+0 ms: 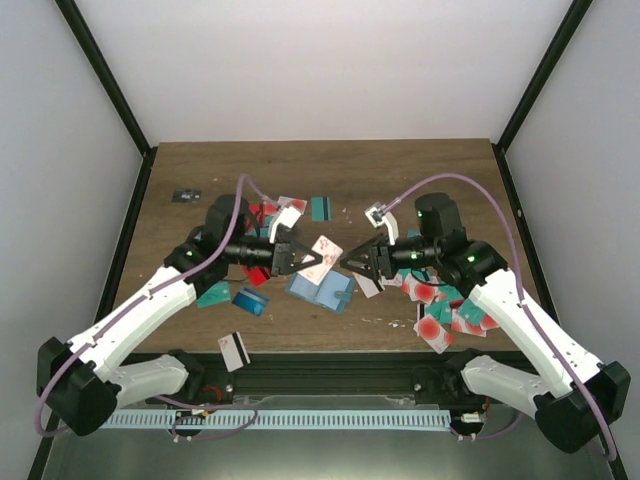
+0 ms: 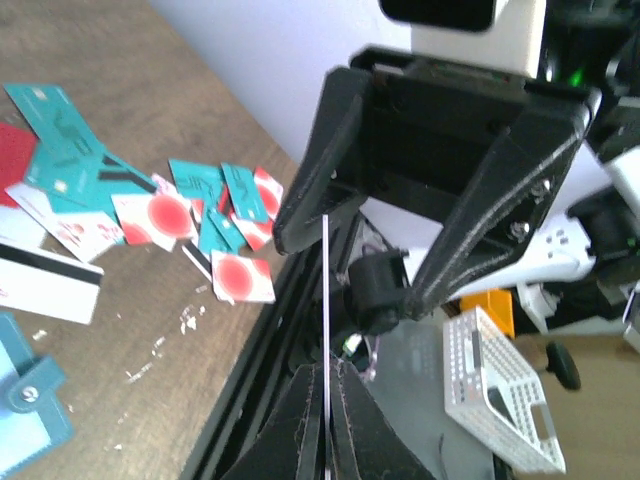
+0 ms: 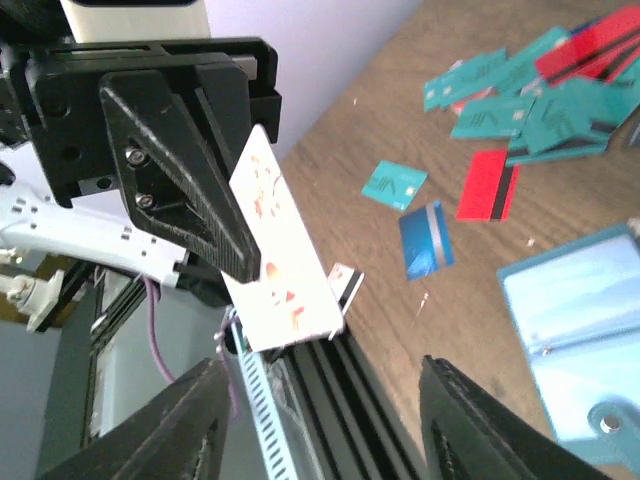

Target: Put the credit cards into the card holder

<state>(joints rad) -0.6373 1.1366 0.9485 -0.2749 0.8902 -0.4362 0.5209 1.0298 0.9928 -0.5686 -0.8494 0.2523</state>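
My left gripper (image 1: 305,258) is shut on a white credit card with red marks (image 1: 326,249) and holds it in the air above the open teal-blue card holder (image 1: 322,290). In the left wrist view the card (image 2: 325,300) is edge-on between the shut fingers (image 2: 300,430). My right gripper (image 1: 350,262) is open and empty, facing the left one, jaws just short of the card's far end without touching it. In the right wrist view the card (image 3: 285,260) stands ahead of my spread fingers (image 3: 190,420), with the holder (image 3: 570,330) at the right.
Several cards lie in a pile (image 1: 445,310) at the right front and in another (image 1: 268,213) behind the left gripper. A blue card (image 1: 250,300), a teal card (image 1: 213,295) and a white striped card (image 1: 233,350) lie near the front edge. A small dark object (image 1: 184,196) sits far left.
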